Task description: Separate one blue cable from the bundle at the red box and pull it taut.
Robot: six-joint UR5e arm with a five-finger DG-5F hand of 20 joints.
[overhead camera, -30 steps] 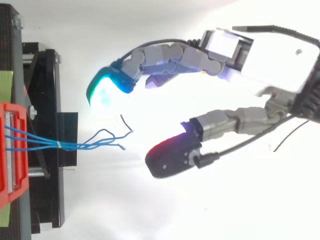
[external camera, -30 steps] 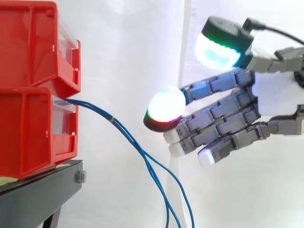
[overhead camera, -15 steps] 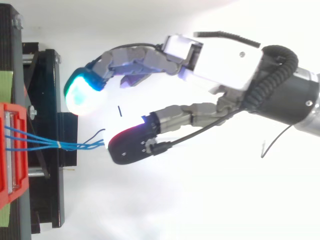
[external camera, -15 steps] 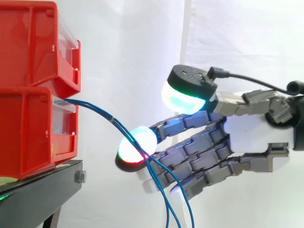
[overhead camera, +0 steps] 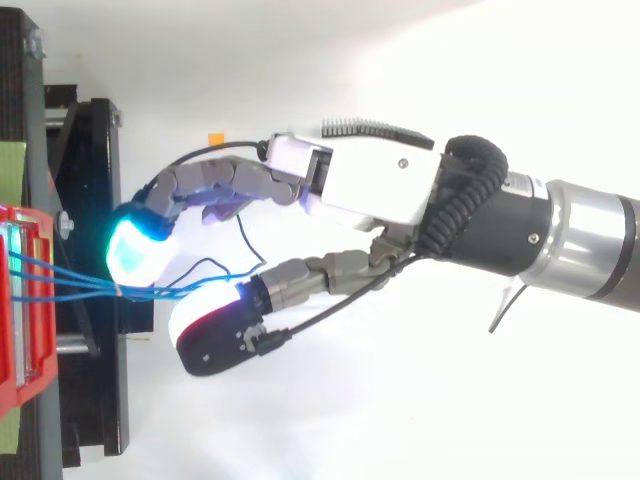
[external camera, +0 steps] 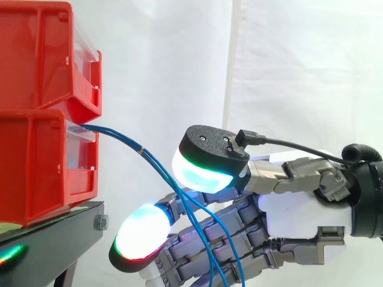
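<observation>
Blue cables droop from the lower red bin at left; my hand, lower centre, is open, its glowing fingertips straddling the bundle unpinched.

Blue cable bundle: thin strands leave the front opening of the lower red box, far left, and slope down to the right. A small yellowish tie binds them just beyond the box. Right of the tie the strands splay apart and hang slack, curving downward. None is taut.
</observation>
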